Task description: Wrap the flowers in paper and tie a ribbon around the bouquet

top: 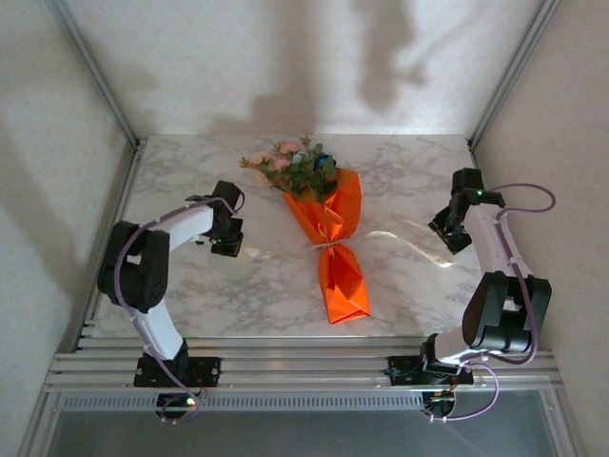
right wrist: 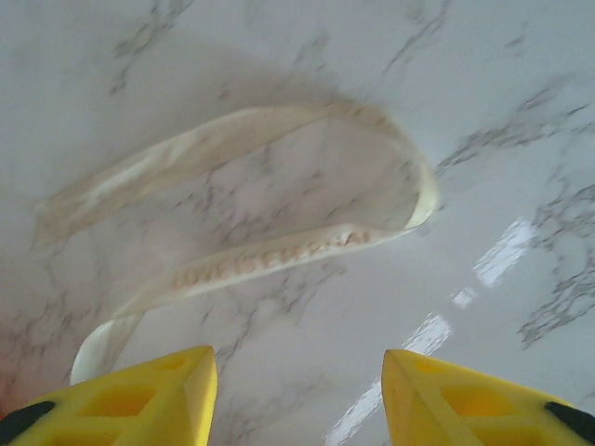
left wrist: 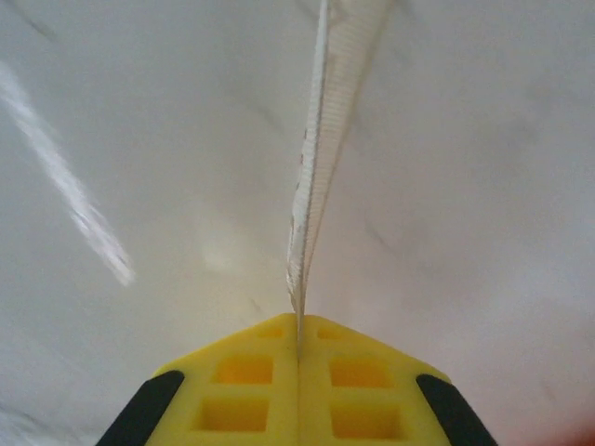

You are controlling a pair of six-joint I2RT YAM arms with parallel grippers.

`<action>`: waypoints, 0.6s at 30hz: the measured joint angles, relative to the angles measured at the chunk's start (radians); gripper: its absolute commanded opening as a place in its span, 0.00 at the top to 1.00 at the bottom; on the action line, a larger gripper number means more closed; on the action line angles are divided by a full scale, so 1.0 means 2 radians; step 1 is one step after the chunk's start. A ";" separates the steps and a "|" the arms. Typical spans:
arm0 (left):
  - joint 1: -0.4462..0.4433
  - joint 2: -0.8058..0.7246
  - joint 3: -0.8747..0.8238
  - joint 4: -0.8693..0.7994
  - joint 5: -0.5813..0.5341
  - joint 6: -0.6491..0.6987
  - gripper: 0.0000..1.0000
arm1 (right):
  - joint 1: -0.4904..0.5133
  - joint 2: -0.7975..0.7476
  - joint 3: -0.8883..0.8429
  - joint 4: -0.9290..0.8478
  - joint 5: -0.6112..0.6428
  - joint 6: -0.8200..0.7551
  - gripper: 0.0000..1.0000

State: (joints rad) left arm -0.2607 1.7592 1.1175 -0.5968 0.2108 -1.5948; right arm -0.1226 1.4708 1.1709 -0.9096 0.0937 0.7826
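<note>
Left wrist: left gripper [left wrist: 297, 321] has its fingers pressed together, clamped on the ribbon [left wrist: 321, 139]. The strip leaves the pinch edge-on and runs straight away, looks taut and seems lifted off the table [left wrist: 465, 186]. Right wrist: right gripper [right wrist: 297, 362] jaws apart, holding nothing, hovering over the other ribbon end, which lies slack on the marble in a flat loop folded back on itself, just ahead of the fingertips. Top external: bouquet [top: 328, 224] lies mid-table between the arms, flowers [top: 295, 164] at the far end, orange paper [top: 344, 286] closed round the stems and nipped at a waist where the ribbon crosses. The left gripper sits well off to its left, the right gripper well off to its right. My read: wrap done, we're in the tie, one end secured, the other not. Keep left tension light, because the glossy cone will likely slide or swing on marble if pulled hard. Right should come down on a single layer near the free tip, not on the fold, fingers across the strip's width and low enough to catch thin flat ribbon. Then pull both ends evenly and opposite, so the waist cinches without dragging the bouquet. Risks: pinching both loop layers, or skimming over the strip.
</note>
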 measured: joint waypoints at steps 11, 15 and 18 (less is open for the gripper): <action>-0.123 -0.104 0.091 0.145 0.112 -0.003 1.00 | -0.076 0.085 -0.004 -0.002 -0.034 -0.029 0.50; -0.136 -0.090 0.136 0.158 0.138 0.002 1.00 | -0.076 0.089 -0.003 -0.001 -0.046 -0.029 0.51; -0.136 -0.083 0.147 0.159 0.146 0.008 1.00 | -0.068 0.085 -0.003 0.000 -0.056 -0.029 0.51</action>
State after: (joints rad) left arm -0.5331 1.5940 1.4120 -0.2798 0.5030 -1.5784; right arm -0.2584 1.6402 1.1652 -0.9089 -0.0177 0.7242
